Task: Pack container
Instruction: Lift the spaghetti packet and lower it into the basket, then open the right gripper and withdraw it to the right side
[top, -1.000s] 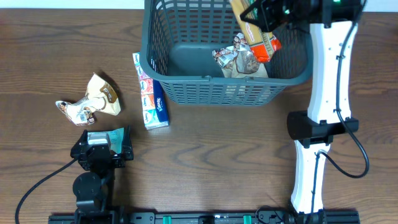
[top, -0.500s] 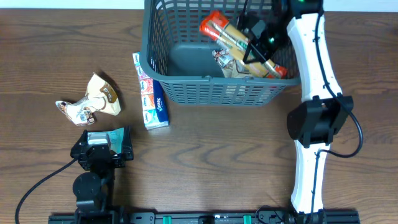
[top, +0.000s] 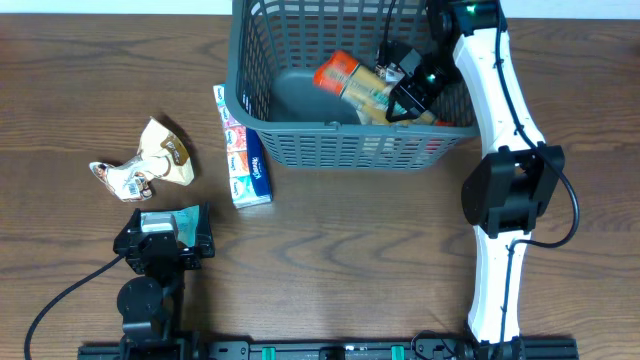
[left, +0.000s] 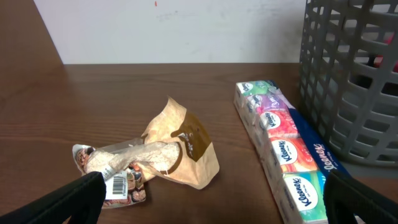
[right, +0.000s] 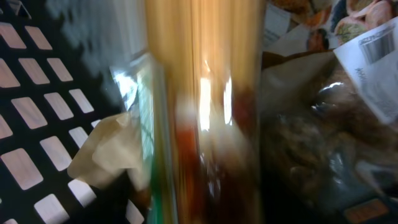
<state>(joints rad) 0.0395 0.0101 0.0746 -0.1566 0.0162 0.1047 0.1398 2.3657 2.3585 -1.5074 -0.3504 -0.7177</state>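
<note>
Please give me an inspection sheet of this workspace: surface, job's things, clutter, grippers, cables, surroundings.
Surface: brown wooden table, no spills seen.
Job's things: basket at the far edge; pasta pack tilted inside it, over a snack packet; tissue pack beside the basket's left wall; crumpled bag further left, outside.
Clutter: nothing seen.
Grippers: left gripper open, over the left middle of the table; right gripper inside the basket at the pasta pack, jaws hidden.
Cables: black cable on the table by the left arm; second cable looped at the right arm.
Surroundings: white wall.

The pasta packet (right: 199, 93) blurs across the right wrist view, and the overhead's top edge cuts off the container (top: 300, 150)
</note>
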